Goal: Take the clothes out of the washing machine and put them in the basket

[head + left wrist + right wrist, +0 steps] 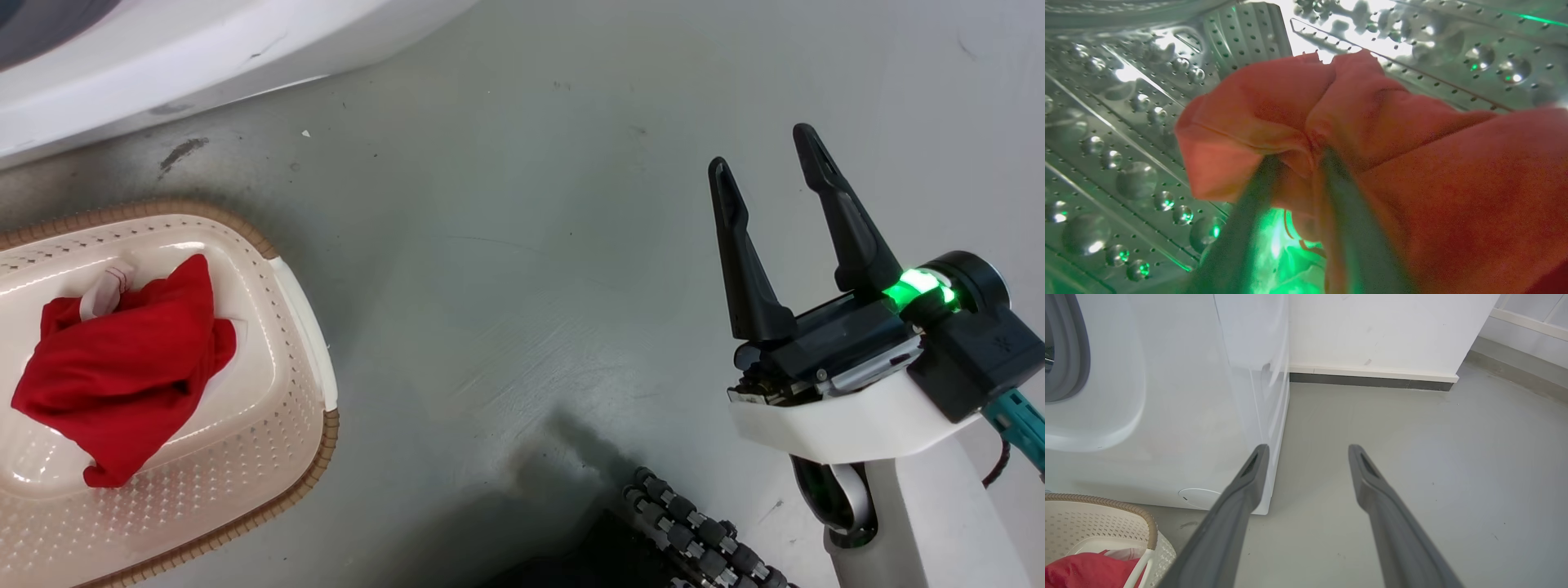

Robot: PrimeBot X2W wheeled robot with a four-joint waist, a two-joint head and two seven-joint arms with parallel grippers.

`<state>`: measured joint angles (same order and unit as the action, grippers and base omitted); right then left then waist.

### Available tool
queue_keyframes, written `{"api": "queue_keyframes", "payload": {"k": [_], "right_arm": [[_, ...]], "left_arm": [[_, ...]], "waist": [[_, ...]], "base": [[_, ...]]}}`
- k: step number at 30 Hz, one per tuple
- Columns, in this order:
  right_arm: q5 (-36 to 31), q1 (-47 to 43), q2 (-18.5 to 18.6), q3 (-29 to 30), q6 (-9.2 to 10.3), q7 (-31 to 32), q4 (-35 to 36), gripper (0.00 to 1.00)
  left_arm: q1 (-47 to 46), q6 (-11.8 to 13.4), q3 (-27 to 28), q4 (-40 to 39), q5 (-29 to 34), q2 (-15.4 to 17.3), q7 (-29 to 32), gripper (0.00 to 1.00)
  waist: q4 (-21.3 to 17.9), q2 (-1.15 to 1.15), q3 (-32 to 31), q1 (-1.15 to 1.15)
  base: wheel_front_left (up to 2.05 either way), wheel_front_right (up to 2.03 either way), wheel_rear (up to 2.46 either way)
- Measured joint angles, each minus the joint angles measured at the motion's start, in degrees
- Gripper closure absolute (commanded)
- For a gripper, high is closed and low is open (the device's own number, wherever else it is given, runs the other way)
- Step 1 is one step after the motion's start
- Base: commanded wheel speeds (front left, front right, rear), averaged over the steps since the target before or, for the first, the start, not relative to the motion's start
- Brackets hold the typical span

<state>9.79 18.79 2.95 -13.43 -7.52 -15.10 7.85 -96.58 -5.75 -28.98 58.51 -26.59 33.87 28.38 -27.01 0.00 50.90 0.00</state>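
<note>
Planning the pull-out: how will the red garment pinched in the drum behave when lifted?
Probably floppy: the red garment bunches in folds around the left tool, so it should drape and trail. Likely light for its bulk, being thin cloth. Loose folds might drag along the bumpy, perforated drum.

Nothing actually readable anywhere, tbh. Closest thing: a tiny pale emblem (1002, 343) on the black wrist housing (963, 376) behind the right gripper (761, 147), way too small and faint to make out as letters or a brand.
</note>
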Motion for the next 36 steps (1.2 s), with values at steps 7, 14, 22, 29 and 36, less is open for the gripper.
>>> {"api": "queue_keyframes", "payload": {"k": [7, 14, 22, 29, 36], "right_arm": [[-0.2, 0.4, 0.0, 0.1, 0.0, 0.0, -0.6, 0.0], [-1.3, 1.0, 0.0, 1.1, 0.0, 0.0, -1.1, 0.0], [-2.8, 1.1, 0.0, 2.5, 0.0, 0.0, -1.5, 0.0], [-5.2, 1.0, 0.0, 4.4, 0.0, 0.0, -2.2, 0.0], [-7.1, -0.2, 0.0, 6.1, 0.0, 0.0, -3.0, 0.0]], "left_arm": [[-0.2, 0.8, -0.3, 0.8, 0.5, -0.2, -4.0, 1.0], [-0.3, 1.7, -0.1, 2.0, 0.1, -1.4, -9.3, 1.0], [1.1, 0.8, 0.0, 4.0, -1.4, -3.2, -14.3, 1.0], [6.7, -0.4, -0.3, 5.5, -3.1, -6.6, -20.4, 1.0], [14.6, -1.3, -1.5, 6.6, -4.7, -9.9, -27.2, 1.0]], "waist": [[0.5, 0.0, -0.1, 0.0], [1.8, 0.0, -1.6, 0.0], [4.1, 0.0, -4.7, 0.0], [7.1, 0.0, -8.6, 0.0], [10.7, 0.0, -13.8, 0.0]], "base": [[0.0, 0.0, 0.0], [0.0, 0.0, 0.0], [0.0, 0.0, 0.0], [0.0, 0.0, 0.0], [0.0, 0.0, 0.0]]}}
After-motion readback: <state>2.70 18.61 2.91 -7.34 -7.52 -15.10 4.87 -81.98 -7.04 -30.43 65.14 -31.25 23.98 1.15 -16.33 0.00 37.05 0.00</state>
